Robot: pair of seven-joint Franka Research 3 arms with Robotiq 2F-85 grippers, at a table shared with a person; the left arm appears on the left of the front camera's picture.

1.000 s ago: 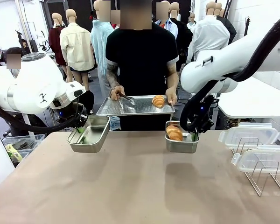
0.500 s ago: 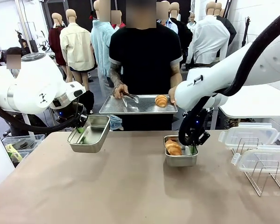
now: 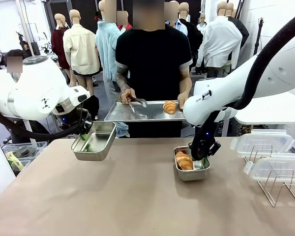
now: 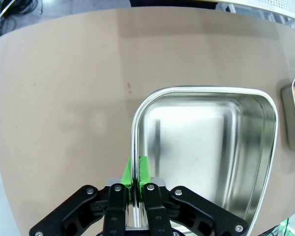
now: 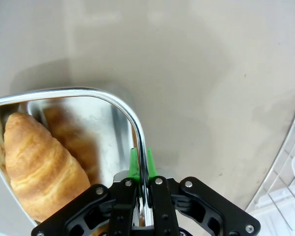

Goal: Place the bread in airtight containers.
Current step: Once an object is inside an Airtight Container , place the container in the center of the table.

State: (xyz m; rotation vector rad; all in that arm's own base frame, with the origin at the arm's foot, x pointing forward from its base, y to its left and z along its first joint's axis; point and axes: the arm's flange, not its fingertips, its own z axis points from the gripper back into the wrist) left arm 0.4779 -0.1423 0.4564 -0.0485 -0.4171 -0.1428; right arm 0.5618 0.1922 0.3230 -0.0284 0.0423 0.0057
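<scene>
1. The right hand (image 3: 202, 156) (image 5: 139, 164) is pinching narrow on the rim of a small, shallow, round-cornered stainless-steel box, the loaded container (image 3: 191, 176) (image 5: 88, 91). One green pad is pressing inside the wall and one outside.
2. A glossy, ridged, golden-brown croissant (image 3: 184, 161) (image 5: 39, 162) is lying inside that box. The box is sitting low at the counter (image 3: 137, 196), right of centre. Whether its base is resting there I cannot tell.
3. The left hand (image 3: 83, 135) (image 4: 136, 169) is clamping narrow on the rim of a matching steel box, the empty container (image 3: 93, 142) (image 4: 201, 142), in the same way. It is holding that box raised near the counter's far left.
4. Across the counter, the person's hand (image 3: 125, 95) is gripping metal tongs (image 3: 137, 102) over a large, flat, perforated metal tray (image 3: 137, 114). The second croissant (image 3: 170, 106) is lying on that tray.
5. Two clear plastic snap lids (image 3: 263, 142) are lying by a wire rack (image 3: 280, 189) at the right, apart from both boxes.
6. Judging from this, the first bread is being set down and the second is waiting for loading.
7. Next, the right hand is likely needing to settle the box flat before letting go. The left is likely needing to hold its box level and steady within the tongs' reach.
8. Both lids are yet to go on.
</scene>
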